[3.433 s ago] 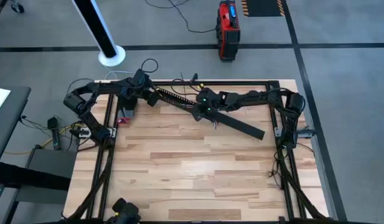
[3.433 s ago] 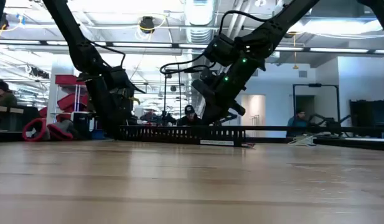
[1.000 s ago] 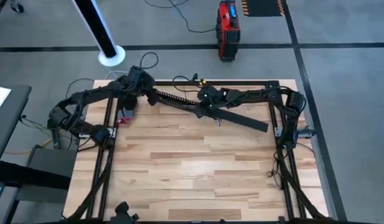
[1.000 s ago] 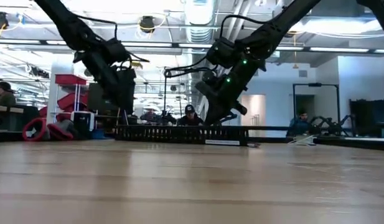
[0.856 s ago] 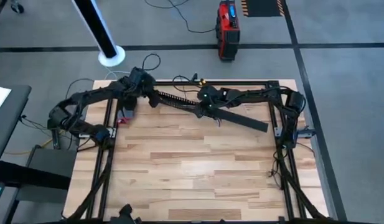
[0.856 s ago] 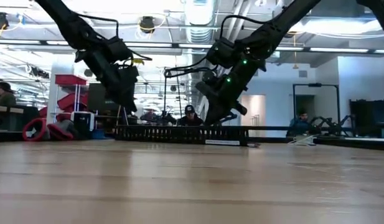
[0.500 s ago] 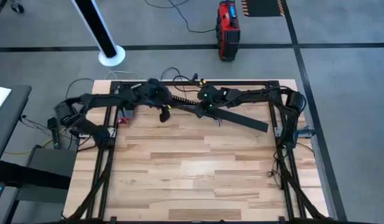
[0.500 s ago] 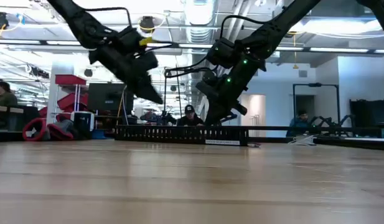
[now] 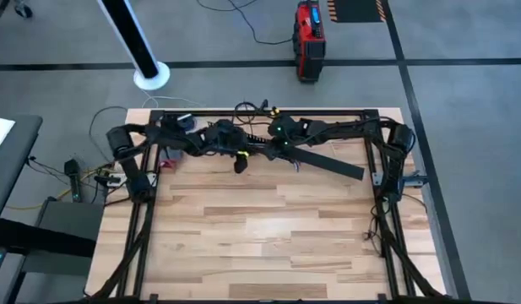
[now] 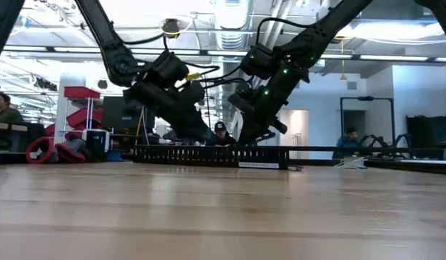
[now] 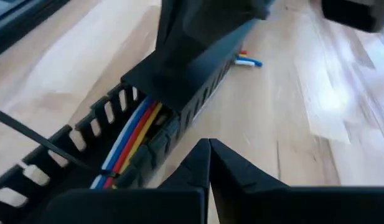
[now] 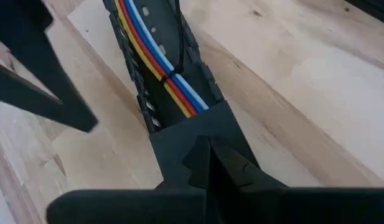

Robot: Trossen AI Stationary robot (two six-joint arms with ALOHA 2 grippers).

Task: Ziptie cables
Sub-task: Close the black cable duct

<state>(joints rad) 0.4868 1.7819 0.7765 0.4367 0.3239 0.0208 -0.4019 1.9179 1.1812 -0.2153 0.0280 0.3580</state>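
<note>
Left fingers: my left gripper (image 11: 209, 163) hovers just beside the slotted channel (image 11: 111, 134), fingers pressed together, holding nothing.
Right fingers: my right gripper (image 12: 208, 163) sits at the channel's covered end, fingers pressed together over the flat cover strip (image 12: 198, 134).
Cables: the cables (image 12: 155, 57) lie inside the channel, blue, white, yellow and red side by side, with a thin black zip tie (image 12: 168, 77) across them.
Doing it well: I judge I should pin the cover so the channel stays put, and bring my left fingers to the loose tie tail (image 11: 36, 134) without snagging the slots.
</note>
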